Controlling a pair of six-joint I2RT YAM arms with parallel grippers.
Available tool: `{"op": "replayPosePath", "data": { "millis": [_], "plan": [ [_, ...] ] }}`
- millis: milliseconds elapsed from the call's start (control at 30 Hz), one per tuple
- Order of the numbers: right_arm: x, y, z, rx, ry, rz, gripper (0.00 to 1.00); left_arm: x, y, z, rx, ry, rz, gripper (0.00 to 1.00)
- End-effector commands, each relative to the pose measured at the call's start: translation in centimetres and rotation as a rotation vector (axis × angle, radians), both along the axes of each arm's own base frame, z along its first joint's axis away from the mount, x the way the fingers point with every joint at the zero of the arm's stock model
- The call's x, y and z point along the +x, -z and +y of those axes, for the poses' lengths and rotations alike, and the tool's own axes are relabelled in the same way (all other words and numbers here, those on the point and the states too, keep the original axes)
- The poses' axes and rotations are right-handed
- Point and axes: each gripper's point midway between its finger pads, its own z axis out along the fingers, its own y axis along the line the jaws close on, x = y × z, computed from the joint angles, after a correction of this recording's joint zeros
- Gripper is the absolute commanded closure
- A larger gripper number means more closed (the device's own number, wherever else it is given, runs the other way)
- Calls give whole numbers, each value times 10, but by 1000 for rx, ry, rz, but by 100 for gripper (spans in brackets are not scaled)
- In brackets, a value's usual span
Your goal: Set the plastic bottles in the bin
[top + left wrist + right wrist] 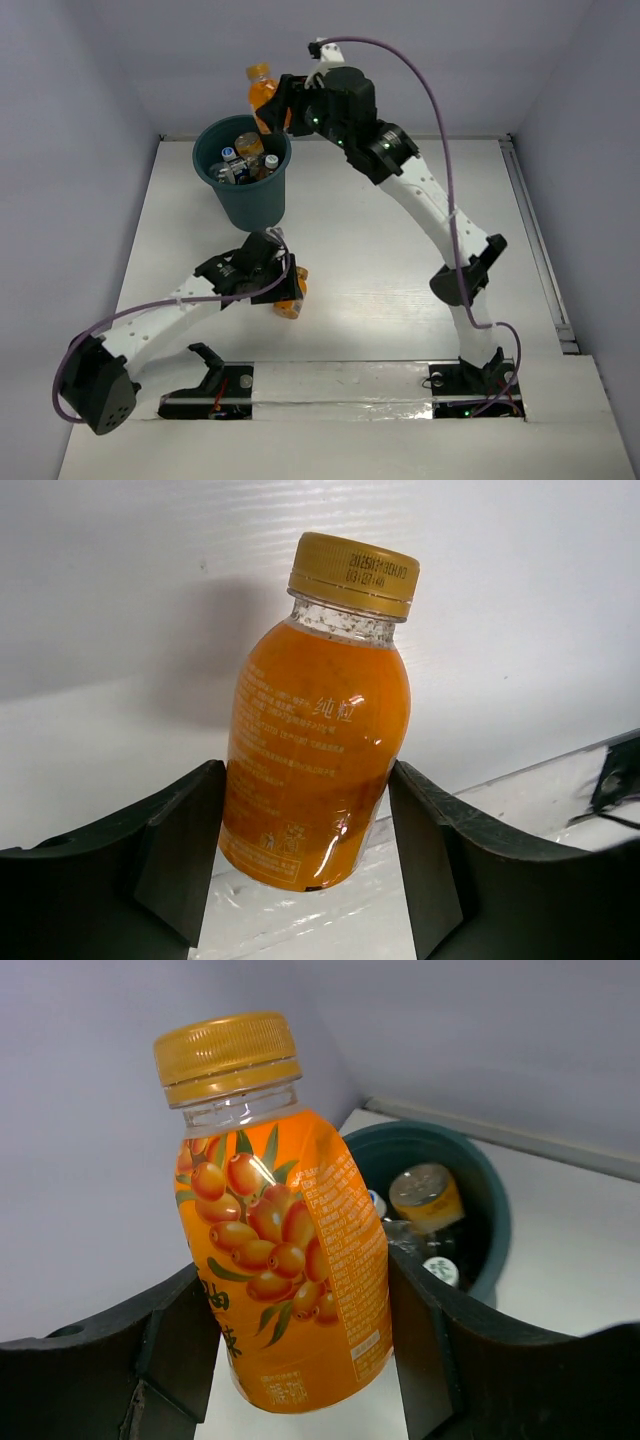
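The dark teal bin stands at the back left of the table and holds several bottles. It also shows in the right wrist view. My right gripper is shut on an orange bottle with a gold cap and holds it in the air by the bin's right side; this bottle fills the right wrist view. My left gripper is shut on another orange bottle, low over the table in front of the bin. That bottle shows between the fingers in the left wrist view.
A clear plastic strip runs along the near edge by the arm bases. Grey walls close the table at the back and both sides. A raised rail runs along the right edge.
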Motion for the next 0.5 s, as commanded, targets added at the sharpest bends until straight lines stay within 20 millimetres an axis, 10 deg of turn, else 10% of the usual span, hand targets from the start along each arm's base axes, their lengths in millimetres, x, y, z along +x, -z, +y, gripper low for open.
{"op": "replayPosePath", "data": {
  "millis": [0, 467],
  "plan": [
    [-6, -9, 37, 90, -211, -37, 56, 11, -42, 6, -35, -120, -79, 63],
    [41, 63, 68, 117, -230, 77, 39, 14, -162, 65, -94, -422, -303, 63]
  ]
}}
